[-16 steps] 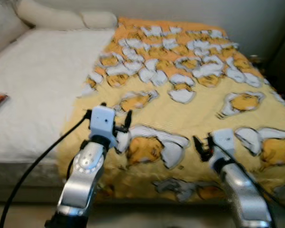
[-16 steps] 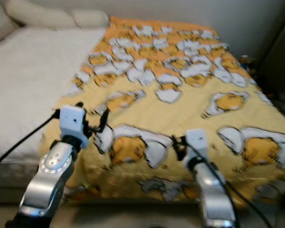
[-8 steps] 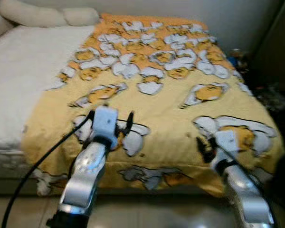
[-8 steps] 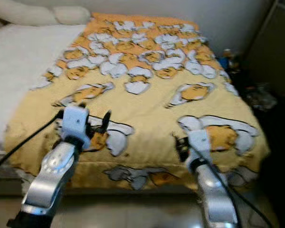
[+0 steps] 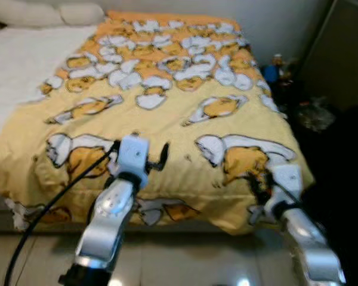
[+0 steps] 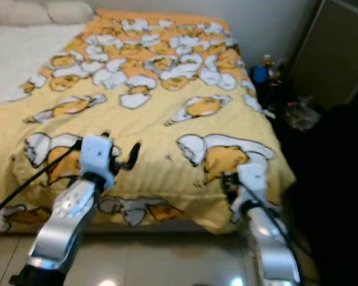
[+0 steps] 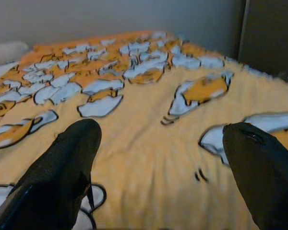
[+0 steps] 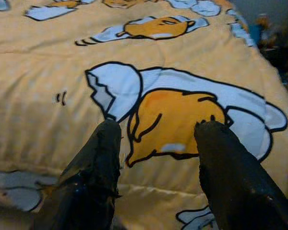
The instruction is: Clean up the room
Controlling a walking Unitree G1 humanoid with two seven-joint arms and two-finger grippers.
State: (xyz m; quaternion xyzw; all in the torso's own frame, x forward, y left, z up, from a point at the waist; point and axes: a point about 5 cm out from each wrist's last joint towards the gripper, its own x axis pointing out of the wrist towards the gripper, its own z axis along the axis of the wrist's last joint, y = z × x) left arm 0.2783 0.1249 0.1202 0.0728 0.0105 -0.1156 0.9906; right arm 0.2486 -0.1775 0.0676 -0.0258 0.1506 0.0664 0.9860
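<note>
Two grippers are hovering at the foot of the bed point(image 5: 6, 42), and I am watching both from the head camera. My left gripper point(image 5: 150, 159) is hanging just above the near edge of the yellow blanket point(image 5: 185, 134), its black fingers point(image 7: 69, 167) spread wide apart with nothing between them. My right gripper point(image 5: 258, 186) is sitting lower, near the blanket's right front corner, and its fingers point(image 8: 98, 165) are also standing apart and empty, framing an orange-and-white cartoon figure printed on the cloth. The blanket is lying spread across most of the bed, draping over the foot end toward the glossy tiled floor point(image 5: 167, 262), while a strip of white sheet point(image 5: 15, 50) is showing on the left beside two pale pillows point(image 5: 42, 12) at the head. Some small clutter point(image 5: 286, 71), too blurred to identify, is resting against the wall to the right of the bed, beside a dark panel point(image 5: 340, 47).
</note>
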